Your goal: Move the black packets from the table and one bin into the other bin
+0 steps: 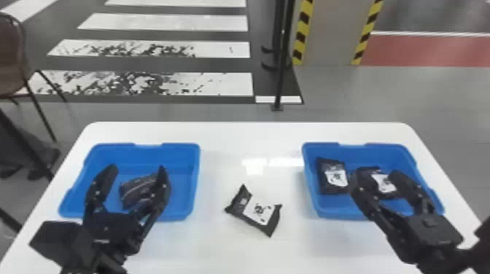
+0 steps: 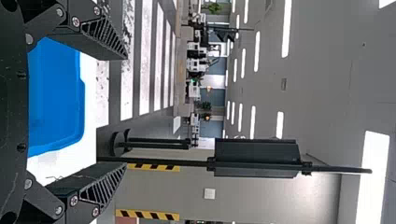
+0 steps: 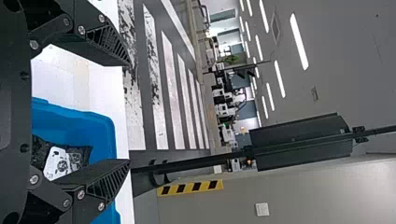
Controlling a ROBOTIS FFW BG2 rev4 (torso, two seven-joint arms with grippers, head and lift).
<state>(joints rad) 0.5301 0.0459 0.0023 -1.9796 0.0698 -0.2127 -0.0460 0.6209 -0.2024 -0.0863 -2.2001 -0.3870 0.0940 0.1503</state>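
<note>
My left gripper [image 1: 136,169] stands open over the left blue bin [image 1: 180,182], where one black packet [image 1: 140,189] lies. The left wrist view has the same gripper [image 2: 125,112] with its fingers wide apart. My right gripper [image 1: 375,176] is open above the right blue bin [image 1: 401,155]; its fingers are spread in the right wrist view too, the gripper [image 3: 130,112] holding nothing. Two black packets with white labels, one at the left [image 1: 332,176] and one partly behind the fingers [image 1: 382,182], lie in that bin. Another labelled packet [image 1: 255,210] rests on the table between the bins.
The white table [image 1: 251,134] carries both bins, one at each side. Beyond its far edge stand a black post [image 1: 280,73] and a column with yellow-black striped edges [image 1: 324,32]. A chair [image 1: 12,58] is on the floor at the left.
</note>
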